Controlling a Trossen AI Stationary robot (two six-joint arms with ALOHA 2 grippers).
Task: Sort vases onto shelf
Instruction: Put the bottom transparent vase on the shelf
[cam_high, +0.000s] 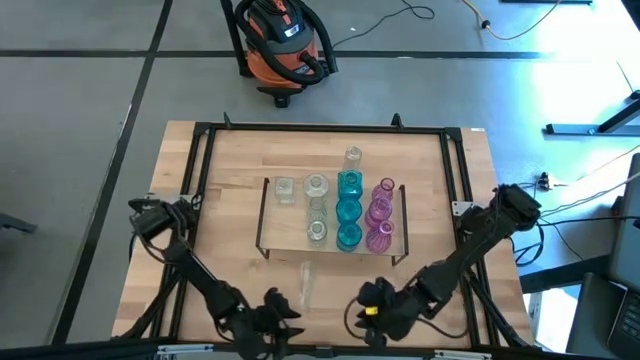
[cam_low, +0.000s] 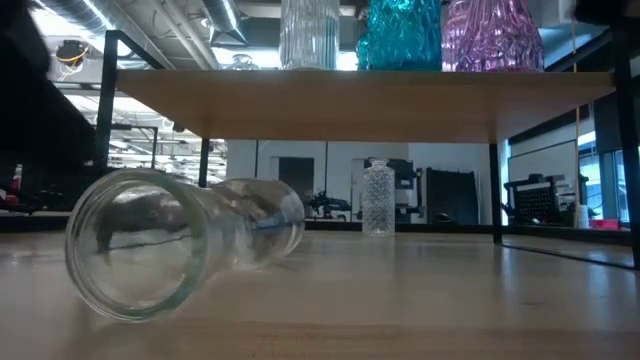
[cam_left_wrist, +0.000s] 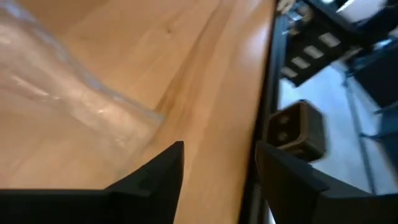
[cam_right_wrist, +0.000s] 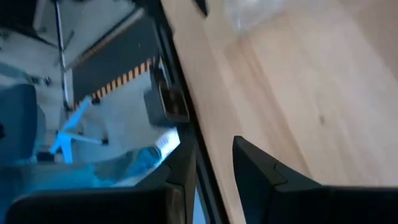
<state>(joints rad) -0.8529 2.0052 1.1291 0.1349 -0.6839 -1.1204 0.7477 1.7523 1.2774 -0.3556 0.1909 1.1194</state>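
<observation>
A light-wood shelf (cam_high: 290, 240) on a dark wire frame stands mid-table. On it stand four clear vases (cam_high: 317, 186), three teal vases (cam_high: 349, 210) and three pink vases (cam_high: 379, 213). One clear bottle vase (cam_high: 353, 157) stands on the table behind the shelf. Another clear vase (cam_high: 306, 283) lies on its side on the table in front of the shelf, its mouth toward the near edge (cam_low: 135, 245). My left gripper (cam_high: 285, 318) and my right gripper (cam_high: 370, 315) both hover open at the near edge, on either side of the lying vase (cam_left_wrist: 74, 106), touching nothing.
Black rails (cam_high: 200, 160) frame the tabletop. The near rail (cam_left_wrist: 264, 124) runs just on the near side of my left gripper's fingers. An orange shop vacuum (cam_high: 283, 42) sits on the floor beyond the far edge. Bare wood (cam_high: 230, 260) lies left and right of the shelf.
</observation>
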